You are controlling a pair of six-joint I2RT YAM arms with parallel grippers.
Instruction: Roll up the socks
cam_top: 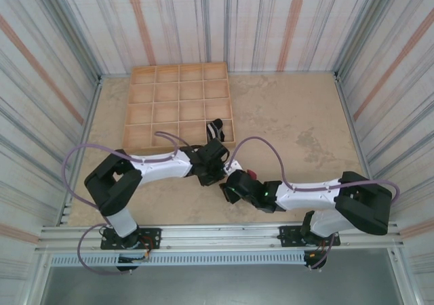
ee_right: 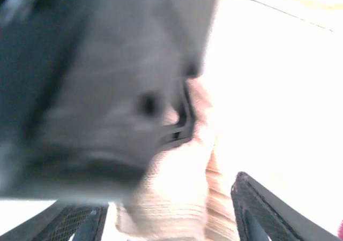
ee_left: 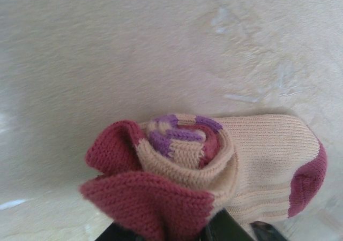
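Left wrist view shows the beige sock (ee_left: pixel 257 155) on the surface, one end wound into a spiral and the toe at three o'clock. My left fingers (ee_left: pixel 222 231) are closed on its dark red cuff at six o'clock. My right fingers (ee_right: pixel 268 209) stand apart with beige fabric between them; whether they press it I cannot tell. I judge the rolling half done: next the cuff must go over the roll without loosening it.

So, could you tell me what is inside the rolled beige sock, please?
Inside the beige sock, its own purple-striped fabric spirals at the centre; anything deeper is covered by the outer wraps.
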